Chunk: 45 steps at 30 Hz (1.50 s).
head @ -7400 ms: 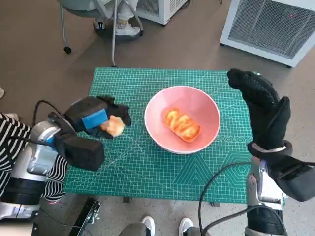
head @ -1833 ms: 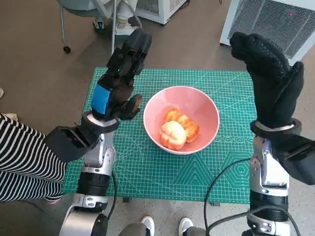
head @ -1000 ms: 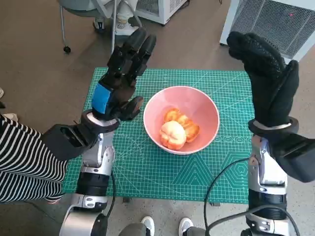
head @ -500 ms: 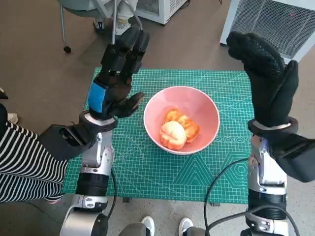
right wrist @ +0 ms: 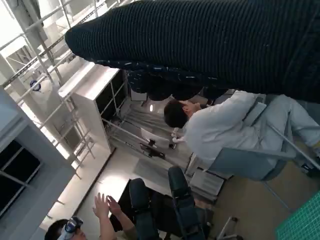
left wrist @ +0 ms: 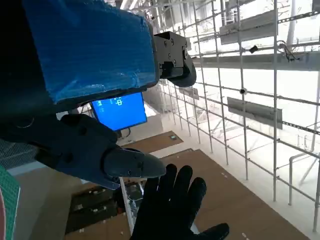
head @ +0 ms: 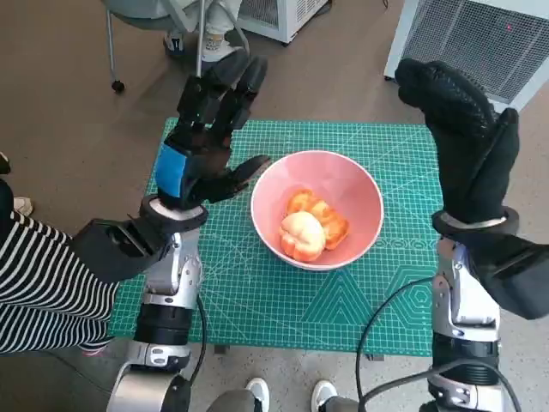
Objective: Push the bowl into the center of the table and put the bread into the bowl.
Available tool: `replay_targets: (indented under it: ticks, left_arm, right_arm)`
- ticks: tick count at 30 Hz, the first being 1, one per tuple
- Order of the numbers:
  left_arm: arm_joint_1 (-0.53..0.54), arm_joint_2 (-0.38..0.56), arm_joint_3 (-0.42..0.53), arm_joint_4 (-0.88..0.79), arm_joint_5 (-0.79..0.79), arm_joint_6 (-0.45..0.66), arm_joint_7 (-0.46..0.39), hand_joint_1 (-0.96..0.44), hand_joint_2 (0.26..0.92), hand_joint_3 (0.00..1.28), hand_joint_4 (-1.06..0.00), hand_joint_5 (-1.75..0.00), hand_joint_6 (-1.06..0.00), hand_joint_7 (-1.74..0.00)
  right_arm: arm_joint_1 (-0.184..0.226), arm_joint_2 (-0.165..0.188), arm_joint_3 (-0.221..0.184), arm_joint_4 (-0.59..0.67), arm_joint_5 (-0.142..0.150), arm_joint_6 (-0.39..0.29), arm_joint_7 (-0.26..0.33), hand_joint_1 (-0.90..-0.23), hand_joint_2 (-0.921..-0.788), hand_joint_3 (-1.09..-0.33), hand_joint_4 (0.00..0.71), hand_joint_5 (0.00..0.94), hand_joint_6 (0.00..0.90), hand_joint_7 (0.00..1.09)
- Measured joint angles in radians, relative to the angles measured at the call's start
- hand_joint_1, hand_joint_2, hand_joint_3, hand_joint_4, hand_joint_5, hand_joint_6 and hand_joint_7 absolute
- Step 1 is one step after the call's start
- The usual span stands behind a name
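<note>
Sitting in the middle of the frame in the head view, the pink bowl [head: 316, 209] is on the green cutting mat [head: 257, 292], pretty much centered on the table. Two pieces of bread are in it: a pale round bun [head: 300, 236] toward the lower left of the bowl, touching a glazed twisted roll [head: 320, 216] just above and right of it.

Handling-wise, my guess is the bread is light and squishy, so it dents if squeezed hard; a loose hold around the sides of the bun looks like the way to go. The glazed one looks shiny, maybe a bit sticky or slippery. The bowl looks rigid and smooth, probably plastic or ceramic, can't tell which. It should slide on the mat with a push on the outer wall near the rim, low enough not to tip it.

Moving outward: the left hand [head: 206, 137] is raised at the upper left of the bowl, fingers spread, holding nothing, thumb pointing toward the rim but apart from it. The right hand [head: 467, 142] is up at the right edge of the frame, fingers straight and mostly together, also empty, well apart from the bowl.

By the look of it, both bread pieces are in, so the task seems basically done.
</note>
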Motion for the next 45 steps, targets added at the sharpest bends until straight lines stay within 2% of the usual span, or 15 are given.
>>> replay_targets:
  ticks: [45]
  left_arm:
    - [0.000,0.003,-0.020,-0.036,0.015,0.062,0.029,-0.12,0.890,0.22,-0.23,-0.04,0.00,-0.69]
  right_arm:
    - [0.000,-0.001,-0.007,0.001,0.001,0.010,0.000,-0.693,-0.921,-0.722,0.206,0.000,0.145,0.39]
